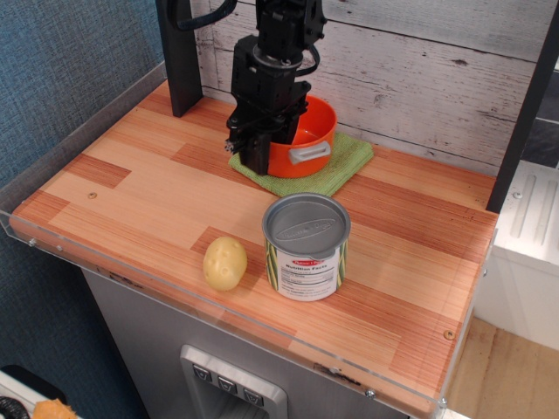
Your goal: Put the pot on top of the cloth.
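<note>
Pot (304,140) sits over the cloth (336,168), at the cloth's left and middle part; its base looks to be down on the fabric or only just above it, contact not resolvable from this angle. Cloth shows to the right of the pot, in front of it, and as a thin strip at the front left corner.

Gripper (253,150) is at the pot's left rim, arm coming down from above and behind. Jaws opening at that left rim, one finger apparently inside the wall and one outside; the fingertips are lost against the dark gripper body, so the exact width cannot be read. Grip judged to be releasing.

Key relation: the pot lies to the right of the jaws, off to one side of the grip. The line through its handles runs roughly front to back; the front grey handle (313,154) faces the can (307,247), the rear one is hidden.

Judgement: the pot is placed or nearly so. Release is under way; what remains is a lift clear, straight up, since a sideways pull could drag the rim and shift pot or cloth.

Can stands near the cloth's front edge, not touching. Potato (225,263) is left of the can, well apart from the cloth.
</note>
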`<control>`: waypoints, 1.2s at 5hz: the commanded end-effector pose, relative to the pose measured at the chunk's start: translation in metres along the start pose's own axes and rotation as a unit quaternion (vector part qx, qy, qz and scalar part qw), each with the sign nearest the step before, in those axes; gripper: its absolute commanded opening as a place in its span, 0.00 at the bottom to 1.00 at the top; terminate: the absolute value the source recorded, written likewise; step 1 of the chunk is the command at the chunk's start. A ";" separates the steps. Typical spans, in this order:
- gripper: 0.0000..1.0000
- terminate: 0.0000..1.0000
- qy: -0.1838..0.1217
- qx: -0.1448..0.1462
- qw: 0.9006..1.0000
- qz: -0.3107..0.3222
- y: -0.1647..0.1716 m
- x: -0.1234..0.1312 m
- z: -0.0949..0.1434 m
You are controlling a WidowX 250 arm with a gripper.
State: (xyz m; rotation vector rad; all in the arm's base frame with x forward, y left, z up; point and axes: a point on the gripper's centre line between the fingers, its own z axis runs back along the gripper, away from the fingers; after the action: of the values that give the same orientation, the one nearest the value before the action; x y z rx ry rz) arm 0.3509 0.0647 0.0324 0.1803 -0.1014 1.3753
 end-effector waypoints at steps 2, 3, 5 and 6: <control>1.00 0.00 -0.063 -0.068 0.996 -0.003 0.018 0.003 0.073; 1.00 0.00 -0.083 -0.057 0.992 -0.081 0.029 0.013 0.075; 1.00 0.00 -0.114 -0.077 0.965 -0.225 0.070 0.042 0.070; 1.00 0.00 -0.127 -0.094 0.950 -0.270 0.080 0.063 0.067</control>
State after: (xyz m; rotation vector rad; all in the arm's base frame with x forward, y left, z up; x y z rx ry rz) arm 0.2951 0.1371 0.0956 0.2104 -0.3065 0.7739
